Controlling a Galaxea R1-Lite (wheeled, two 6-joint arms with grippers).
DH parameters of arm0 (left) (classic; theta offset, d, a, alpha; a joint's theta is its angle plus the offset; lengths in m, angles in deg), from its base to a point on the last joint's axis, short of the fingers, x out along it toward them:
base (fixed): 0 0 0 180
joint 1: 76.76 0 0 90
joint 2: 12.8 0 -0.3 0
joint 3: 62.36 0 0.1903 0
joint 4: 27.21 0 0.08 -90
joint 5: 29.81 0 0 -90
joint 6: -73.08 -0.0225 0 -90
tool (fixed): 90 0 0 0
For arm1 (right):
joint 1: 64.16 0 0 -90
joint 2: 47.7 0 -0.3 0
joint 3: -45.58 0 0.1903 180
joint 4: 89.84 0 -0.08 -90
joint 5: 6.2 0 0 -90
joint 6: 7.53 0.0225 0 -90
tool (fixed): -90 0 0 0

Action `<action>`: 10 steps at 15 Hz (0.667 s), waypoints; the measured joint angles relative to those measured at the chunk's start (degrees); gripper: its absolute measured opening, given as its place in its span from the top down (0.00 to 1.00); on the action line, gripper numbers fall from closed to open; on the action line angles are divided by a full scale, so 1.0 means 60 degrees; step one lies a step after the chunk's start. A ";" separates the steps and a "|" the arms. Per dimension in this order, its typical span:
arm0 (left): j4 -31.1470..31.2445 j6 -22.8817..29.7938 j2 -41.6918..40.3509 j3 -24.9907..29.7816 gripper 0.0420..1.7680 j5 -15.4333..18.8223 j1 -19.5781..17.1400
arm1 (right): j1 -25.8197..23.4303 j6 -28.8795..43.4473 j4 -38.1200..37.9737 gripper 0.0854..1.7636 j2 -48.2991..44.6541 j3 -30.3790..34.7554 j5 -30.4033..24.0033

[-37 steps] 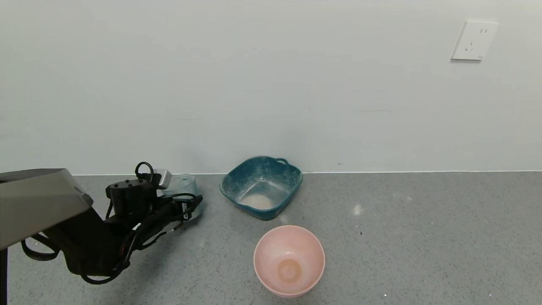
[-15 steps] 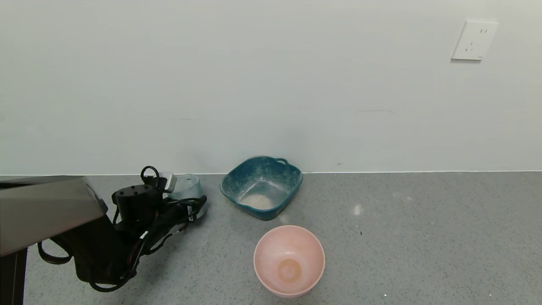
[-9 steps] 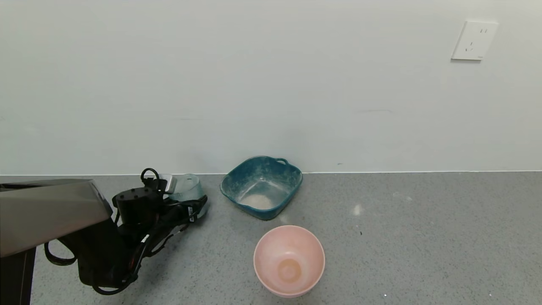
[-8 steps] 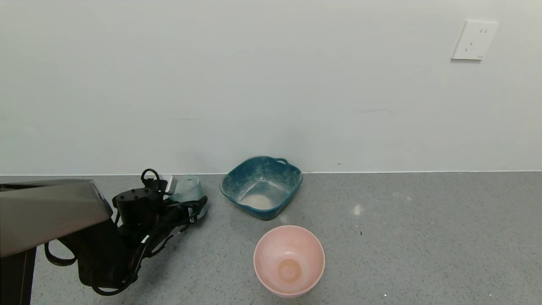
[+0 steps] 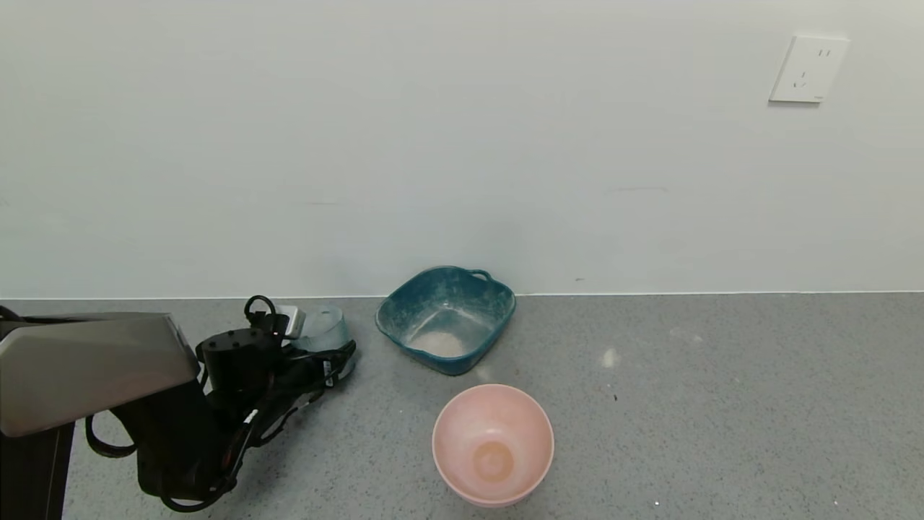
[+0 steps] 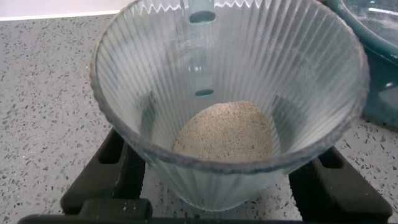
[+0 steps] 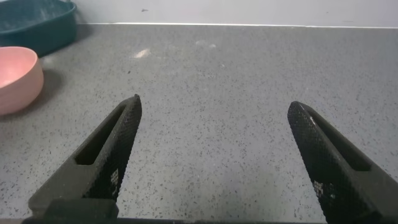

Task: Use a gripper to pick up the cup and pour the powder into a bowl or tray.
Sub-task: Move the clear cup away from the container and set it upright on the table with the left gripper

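The ribbed pale blue-grey cup [image 5: 326, 326] stands at the left, by the wall, between the fingers of my left gripper [image 5: 330, 348]. In the left wrist view the cup [image 6: 161, 68] fills the frame and holds a heap of beige powder [image 6: 227, 132]. The black fingers [image 6: 106, 171] press its sides, so the left gripper [image 6: 221, 158] is shut on it. The teal basin [image 5: 446, 318] sits just right of the cup, with powder [image 5: 440, 344] on its floor. My right gripper [image 7: 215, 103] is open and empty over bare grey surface.
A round pink bowl [image 5: 493, 443] stands in front of the basin, nearer to me. The white wall runs close behind the cup and basin. The basin's edge [image 6: 373, 37] shows right beside the cup. The basin [image 7: 37, 25] and pink bowl [image 7: 15, 78] also show in the right wrist view.
My left arm has moved to the right, toward the teal basin, carrying the cup with it. The cup tilted slightly on the way. The basin and pink bowl have not moved.
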 joint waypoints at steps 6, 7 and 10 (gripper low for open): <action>0.0167 -0.0059 0.0018 0.0004 0.14 0.0006 0.0010 | 0.0000 0.0000 0.0000 0.03 0.0000 0.0000 0.0004; 0.0177 -0.0055 0.0014 0.0000 0.13 0.0004 0.0010 | 0.0000 0.0000 0.0000 0.03 0.0000 0.0000 0.0000; 0.0199 -0.0051 -0.0047 -0.0006 0.10 0.0004 0.0010 | 0.0000 0.0000 0.0000 0.03 0.0000 0.0000 0.0000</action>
